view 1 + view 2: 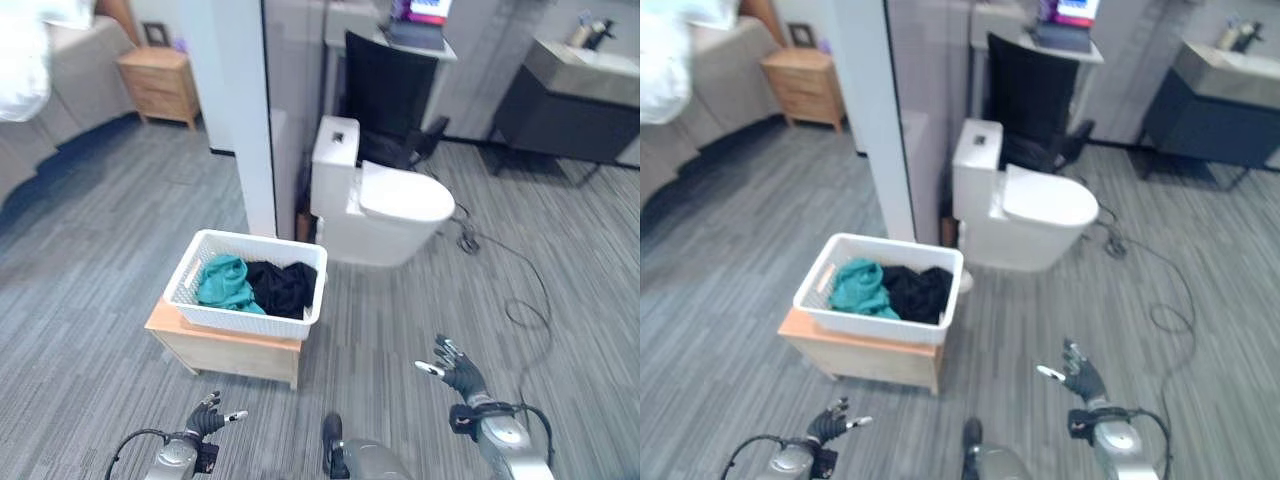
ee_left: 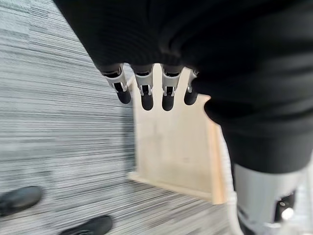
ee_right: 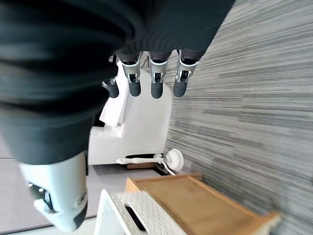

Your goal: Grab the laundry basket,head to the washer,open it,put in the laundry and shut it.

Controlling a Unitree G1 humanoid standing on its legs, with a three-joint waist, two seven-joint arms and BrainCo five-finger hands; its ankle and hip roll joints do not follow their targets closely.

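A white laundry basket [image 1: 205, 312] sits on a low wooden stand [image 1: 222, 350] in front of me, holding a teal garment [image 1: 224, 283] and a black garment [image 1: 282, 287]. My left hand [image 1: 207, 417] hovers low, short of the stand's near left corner, its fingers straight and empty. My right hand [image 1: 460, 372] is out to the right of the stand, over the carpet, fingers spread and holding nothing. The right wrist view shows the basket's slotted wall [image 3: 132, 215] and the stand's side [image 3: 195, 203]. In the left wrist view, the stand's pale wood [image 2: 173, 147] lies past my fingers [image 2: 143, 90].
A white toilet [image 1: 385, 205] stands behind and to the right of the basket, next to a white partition wall [image 1: 245, 110]. A black chair [image 1: 385, 100] and a desk are behind it, a dark vanity [image 1: 565, 110] at the back right, a wooden nightstand [image 1: 160, 85] at the back left.
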